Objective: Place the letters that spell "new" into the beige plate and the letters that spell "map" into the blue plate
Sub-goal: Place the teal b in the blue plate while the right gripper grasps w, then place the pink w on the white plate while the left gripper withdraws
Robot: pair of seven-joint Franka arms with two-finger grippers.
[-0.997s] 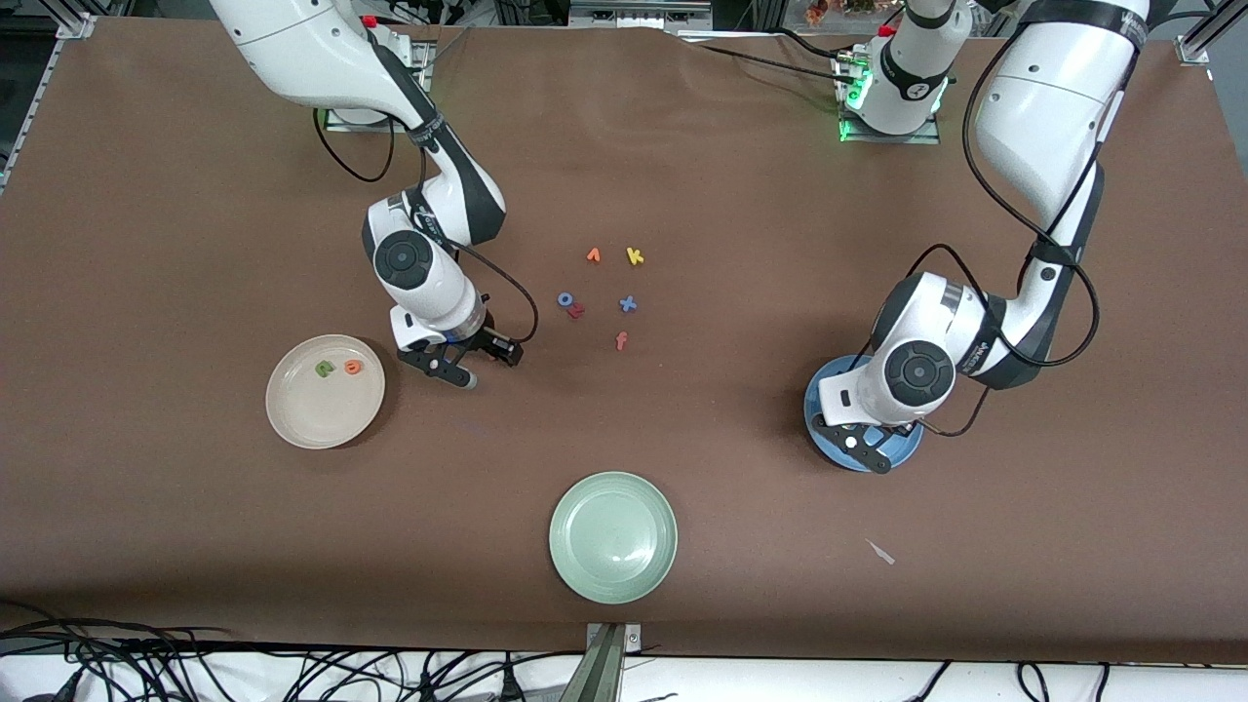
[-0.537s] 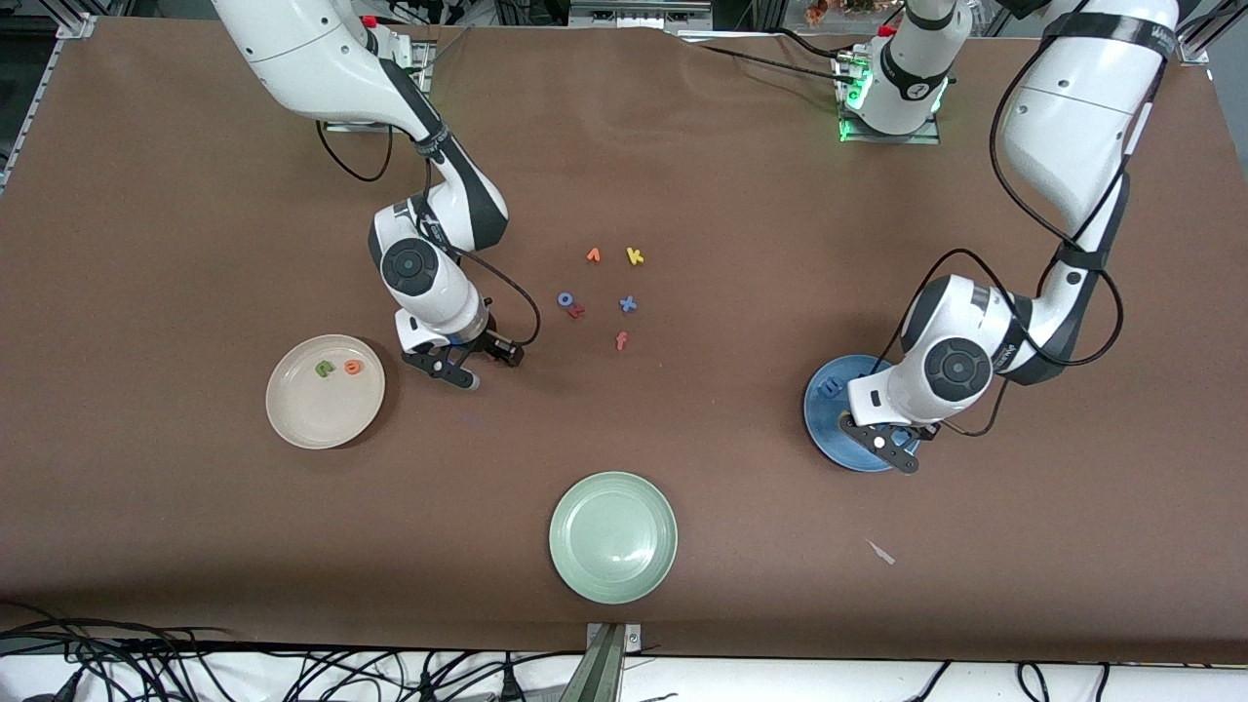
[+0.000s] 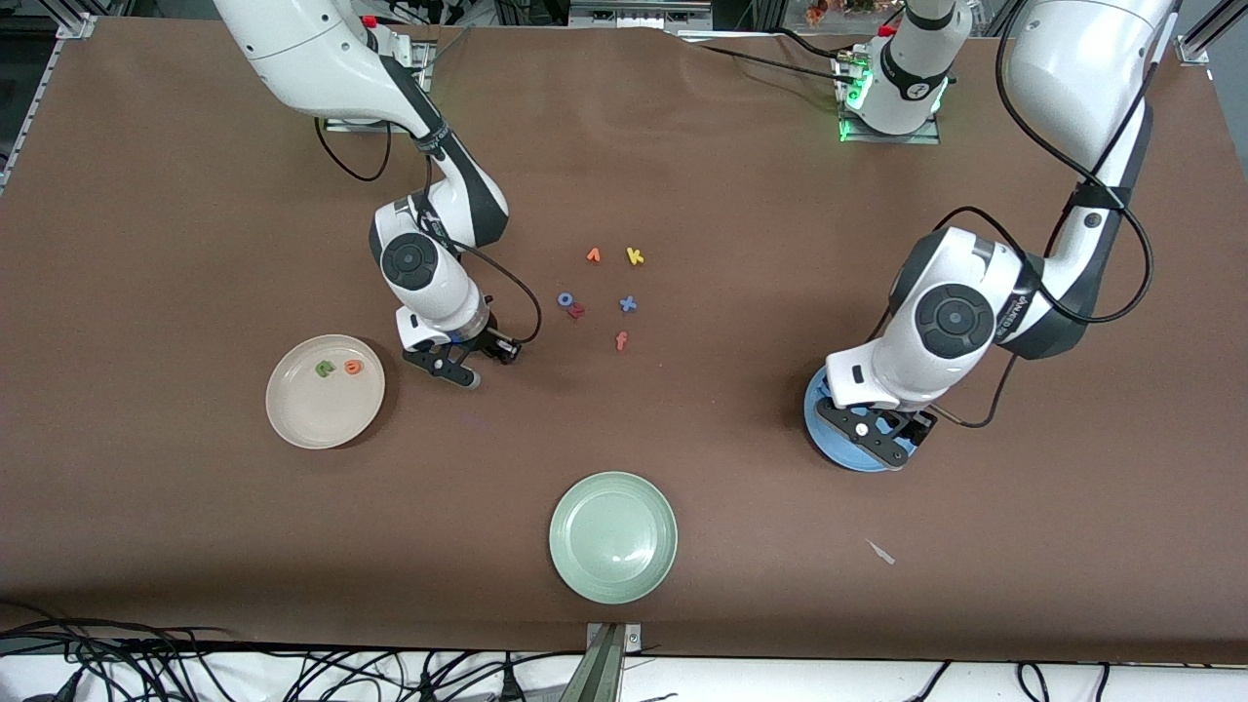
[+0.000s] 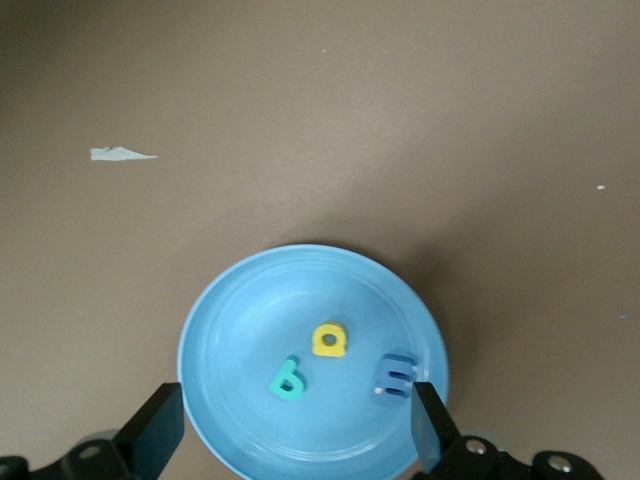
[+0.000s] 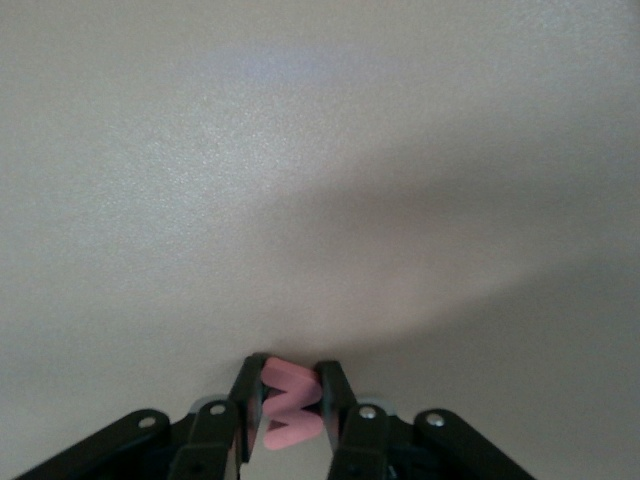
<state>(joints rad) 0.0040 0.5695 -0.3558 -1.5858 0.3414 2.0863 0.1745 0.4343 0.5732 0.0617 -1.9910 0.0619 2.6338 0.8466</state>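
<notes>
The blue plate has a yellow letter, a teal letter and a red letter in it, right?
Not quite. The third letter in the blue plate is blue, not red. The left wrist view shows the blue m lying beside the yellow a and the teal letter, under the left claw, which is open.

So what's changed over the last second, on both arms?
The left pincer opened over the blue plate and let the blue m go; it now lies there with the yellow a and teal letter. That arm has lifted. The right pincer shut on the pink w near the beige plate. The n and e and the loose letters stayed put.
</notes>
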